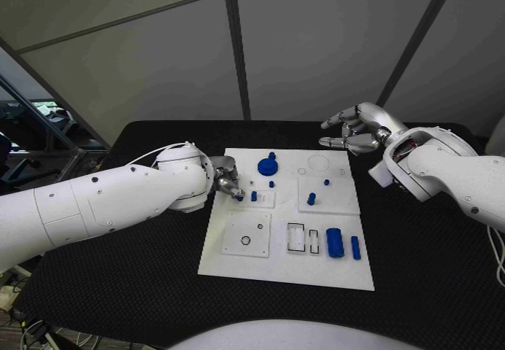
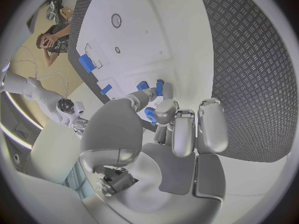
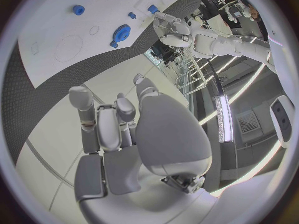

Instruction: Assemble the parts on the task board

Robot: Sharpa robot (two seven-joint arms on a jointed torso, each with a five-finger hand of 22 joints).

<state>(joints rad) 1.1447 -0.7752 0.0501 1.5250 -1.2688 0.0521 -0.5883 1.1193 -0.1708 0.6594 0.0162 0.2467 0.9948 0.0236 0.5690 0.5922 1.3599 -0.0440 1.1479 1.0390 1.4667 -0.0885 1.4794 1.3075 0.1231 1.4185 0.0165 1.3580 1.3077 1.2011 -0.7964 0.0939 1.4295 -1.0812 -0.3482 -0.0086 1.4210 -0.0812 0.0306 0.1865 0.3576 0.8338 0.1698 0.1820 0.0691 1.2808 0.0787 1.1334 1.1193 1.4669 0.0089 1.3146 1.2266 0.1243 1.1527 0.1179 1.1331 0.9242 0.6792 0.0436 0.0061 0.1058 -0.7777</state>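
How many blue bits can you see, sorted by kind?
Blue gear wheels: 2
Long blue cylinders: 2
Small blue pegs on the board: 4
Small blue piece at the left robot hand fingertips: 1
Total: 9

The left hand point(image 2: 177, 134) is positioned over the task board point(image 2: 140, 40). A small blue part point(image 2: 151, 115) is pinched between its fingers point(image 2: 167, 112).

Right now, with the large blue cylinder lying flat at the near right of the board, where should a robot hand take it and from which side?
Grip the large blue cylinder around its middle, coming from above, fingers on its two long sides. It lies flat on the board, its long sides exposed. The gap to the thin blue part beside it is narrow, so fingers should close carefully.
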